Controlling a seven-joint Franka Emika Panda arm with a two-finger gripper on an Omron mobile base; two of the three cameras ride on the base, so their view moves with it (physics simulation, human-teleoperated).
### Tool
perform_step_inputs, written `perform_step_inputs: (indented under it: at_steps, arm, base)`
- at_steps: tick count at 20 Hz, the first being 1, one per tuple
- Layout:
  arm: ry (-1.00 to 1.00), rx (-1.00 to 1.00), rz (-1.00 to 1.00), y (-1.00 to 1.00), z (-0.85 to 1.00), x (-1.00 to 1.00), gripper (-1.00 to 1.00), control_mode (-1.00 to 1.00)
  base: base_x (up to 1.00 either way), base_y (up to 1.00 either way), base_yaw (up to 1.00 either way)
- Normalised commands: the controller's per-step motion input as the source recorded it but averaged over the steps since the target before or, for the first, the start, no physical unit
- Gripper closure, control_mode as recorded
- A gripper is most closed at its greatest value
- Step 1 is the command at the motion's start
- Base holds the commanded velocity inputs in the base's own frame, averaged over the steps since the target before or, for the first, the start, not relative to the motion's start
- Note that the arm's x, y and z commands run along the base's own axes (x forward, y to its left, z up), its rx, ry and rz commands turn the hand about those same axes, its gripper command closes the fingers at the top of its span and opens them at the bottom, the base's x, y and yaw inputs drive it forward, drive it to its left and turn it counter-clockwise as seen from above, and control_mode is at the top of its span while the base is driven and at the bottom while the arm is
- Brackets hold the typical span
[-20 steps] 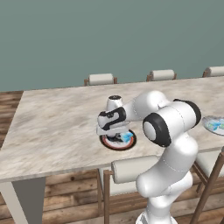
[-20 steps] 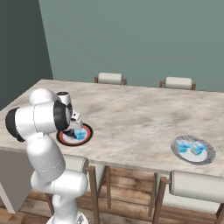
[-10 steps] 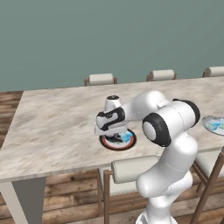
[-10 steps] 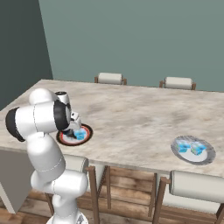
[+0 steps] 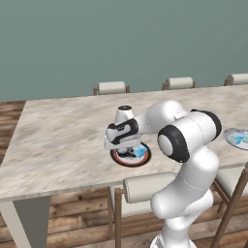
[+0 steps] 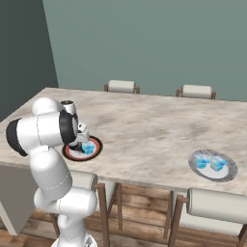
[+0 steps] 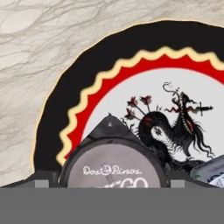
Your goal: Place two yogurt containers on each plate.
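Note:
The black-rimmed plate [image 5: 117, 157] [image 6: 72, 155] [image 7: 57, 113] with its red ring lies near the table's front edge. My gripper [image 5: 127, 147] [image 7: 109, 185] stands low over it, jaws open on either side of a dark yogurt container with a whitish lid [image 7: 113, 168] that rests on the plate. A light blue yogurt container [image 5: 141, 152] [image 6: 88, 149] sits beside it on the same plate. The pale grey plate [image 6: 230, 171] [image 5: 230, 134] lies far to the right and carries two light blue yogurt containers [image 6: 202, 162] [image 6: 218, 164].
The long marble table [image 5: 63, 140] has chairs along its far side [image 5: 111, 87] and more chairs tucked under the near edge [image 5: 145, 186]. A grey-green wall stands behind.
The jaws have spread apart around the dark container on the black-rimmed plate. The arm and the plates have stayed where they were.

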Motion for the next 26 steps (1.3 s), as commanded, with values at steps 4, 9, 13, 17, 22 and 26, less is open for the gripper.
perform_step_inputs:
  at_steps: [4,9,13,17,22,26]
  arm:
    - [0.00,0.00,0.00,0.00,0.11,0.00,-1.00,-1.00]
    - [0.00,0.00,0.00,0.00,0.37,0.00,-1.00,-1.00]
    - [0.00,0.00,0.00,0.00,0.60,-0.08,-1.00,-1.00]
    - [0.00,0.00,0.00,-0.05,0.54,-0.47,-1.00,-1.00]
    - [-0.05,0.01,0.00,-0.41,0.26,-0.98,-1.00,-1.00]
    - [-0.12,0.08,0.00,-0.55,0.08,-1.00,-1.00,-1.00]
  base:
    - [0.00,0.00,0.00]
    - [0.00,0.00,0.00]
    - [0.00,0.00,0.00]
    - [0.00,0.00,0.00]
    - [0.00,0.00,0.00]
    - [0.00,0.00,0.00]
